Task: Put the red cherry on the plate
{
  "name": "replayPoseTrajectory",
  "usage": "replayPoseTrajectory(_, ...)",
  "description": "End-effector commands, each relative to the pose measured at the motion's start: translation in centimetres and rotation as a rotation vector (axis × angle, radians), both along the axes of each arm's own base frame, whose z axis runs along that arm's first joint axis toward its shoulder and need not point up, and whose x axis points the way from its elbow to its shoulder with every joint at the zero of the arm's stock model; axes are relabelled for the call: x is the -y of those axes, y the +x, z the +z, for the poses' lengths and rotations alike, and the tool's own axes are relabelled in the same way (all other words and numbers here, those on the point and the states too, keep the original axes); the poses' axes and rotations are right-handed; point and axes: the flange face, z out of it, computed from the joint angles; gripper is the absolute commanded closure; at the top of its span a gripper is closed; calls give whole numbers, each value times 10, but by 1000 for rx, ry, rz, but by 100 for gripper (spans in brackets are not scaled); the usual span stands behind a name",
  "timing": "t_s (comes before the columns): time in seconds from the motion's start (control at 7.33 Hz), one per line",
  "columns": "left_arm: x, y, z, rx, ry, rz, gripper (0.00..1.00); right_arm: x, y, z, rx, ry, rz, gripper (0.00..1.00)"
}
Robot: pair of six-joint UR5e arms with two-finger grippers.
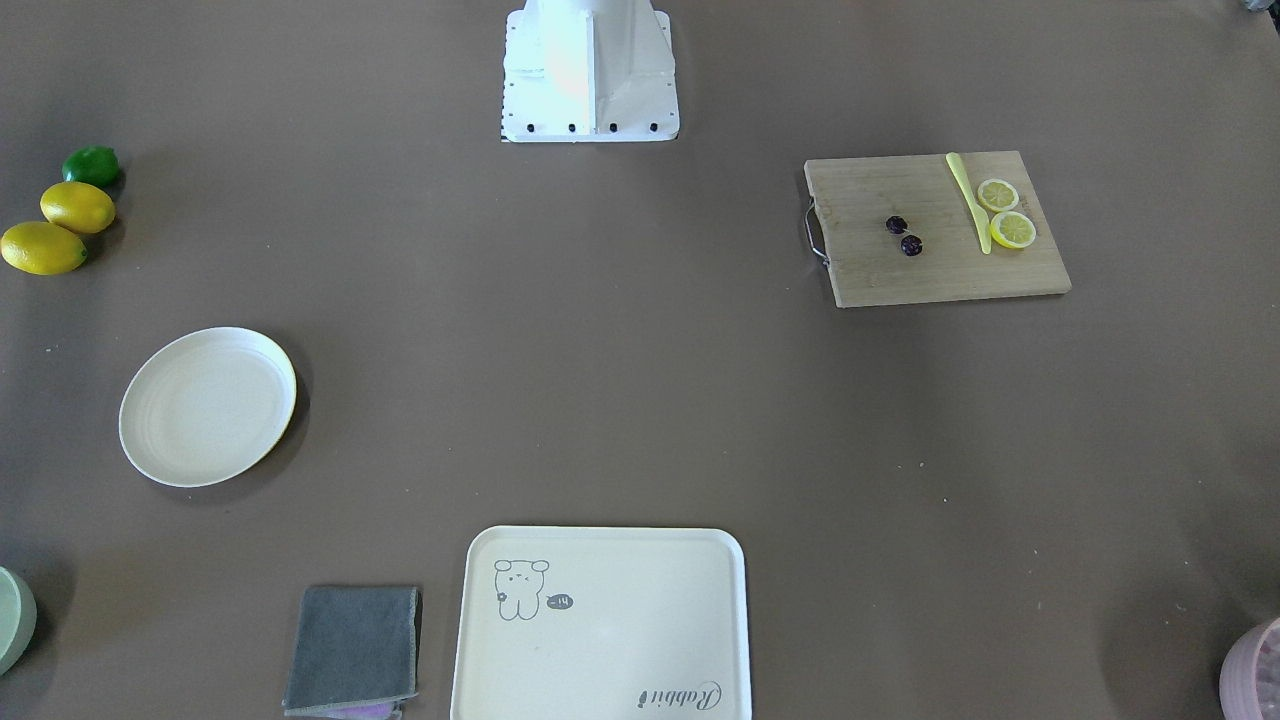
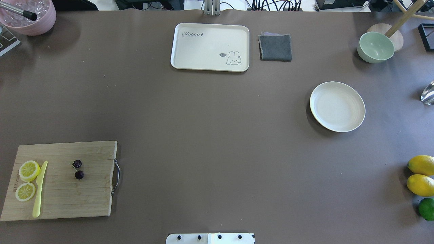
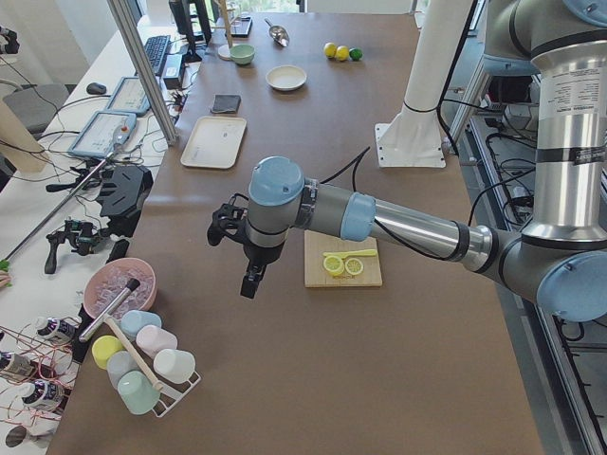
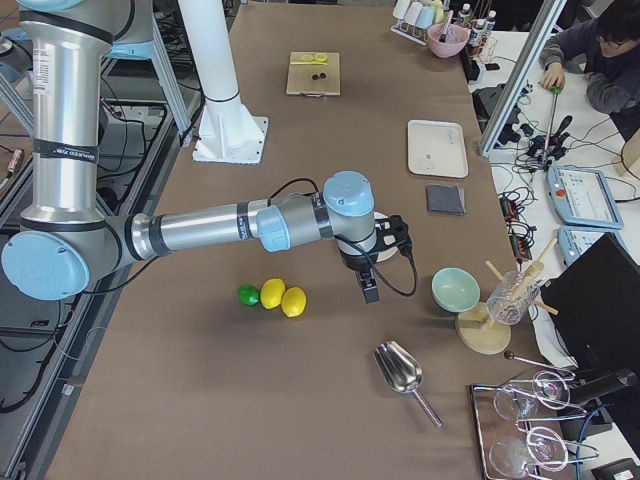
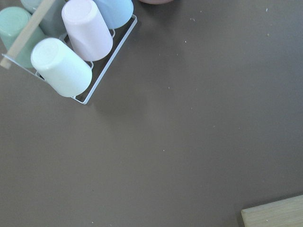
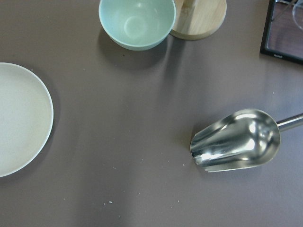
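On the wooden cutting board (image 2: pixel 61 189) sits the red cherry (image 2: pixel 79 175), two tiny dark berries lying near the handle end, with the yellow knife (image 2: pixel 39 189) between them and the lemon slices (image 2: pixel 29 170) at the other end. From the left end of the table the near arm crosses over the far edge of that board, and I cannot make out the cherry there at all, only the slices and knife. The plate (image 2: pixel 337 106) lies well apart from the board, far across the table, with nothing on it. Neither arm reaches into the overhead or front-facing views. The left gripper (image 3: pixel 250 281) hangs above bare table just off the board, and the right gripper (image 4: pixel 369 289) hangs far from the board, over by the plate, which it partly hides. Both show only from the table's ends, pointing down, touching nothing I can see, and I cannot tell how wide either stands. The wrist cameras show no fingers. The left one catches a corner of the board and a wire rack of cups (image 5: pixel 71 52). The right one catches the plate cut off at the frame's edge, a green bowl (image 6: pixel 136 21) and a metal scoop (image 6: pixel 235 140).
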Motion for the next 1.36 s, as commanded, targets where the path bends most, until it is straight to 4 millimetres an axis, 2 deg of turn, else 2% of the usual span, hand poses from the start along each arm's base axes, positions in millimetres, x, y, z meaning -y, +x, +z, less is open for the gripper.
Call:
replayPoseTrajectory(0.0, 21, -12, 7, 13, 73, -61, 2, 13, -10, -18, 1, 131, -6, 0)
replayPoseTrajectory(0.14, 18, -10, 2, -26, 69, -80, 2, 29, -16, -29, 11, 102, 15, 0)
replayPoseTrajectory(0.27, 21, -9, 5, -33, 99, -80, 2, 37, -54, -31, 51, 0, 41, 0)
replayPoseTrajectory(0.41, 23, -6, 7, -33, 133, -74, 2, 53, -96, -38, 93, -73, 63, 0)
replayPoseTrajectory(0.55, 26, 4, 13, -42, 111, -69, 2, 61, -137, -43, 107, -128, 53, 0)
replayPoseTrajectory(0.68, 30, 22, 13, -45, 111, -34, 2, 65, -175, -44, 90, -158, 81, 0)
replayPoseTrajectory(0.82, 31, 27, 13, -47, 111, -24, 2, 63, -214, -37, 86, -171, 130, 2)
replayPoseTrajectory(0.95, 31, 27, 13, -47, 111, -24, 2, 61, -245, -17, 112, -188, 155, 2)
replayPoseTrajectory(1.09, 31, 27, 13, -45, 110, -25, 2, 60, -249, 14, 136, -185, 166, 5)
replayPoseTrajectory(1.23, 30, 27, 12, -47, 112, -24, 2, 58, -255, 42, 170, -214, 201, 12)
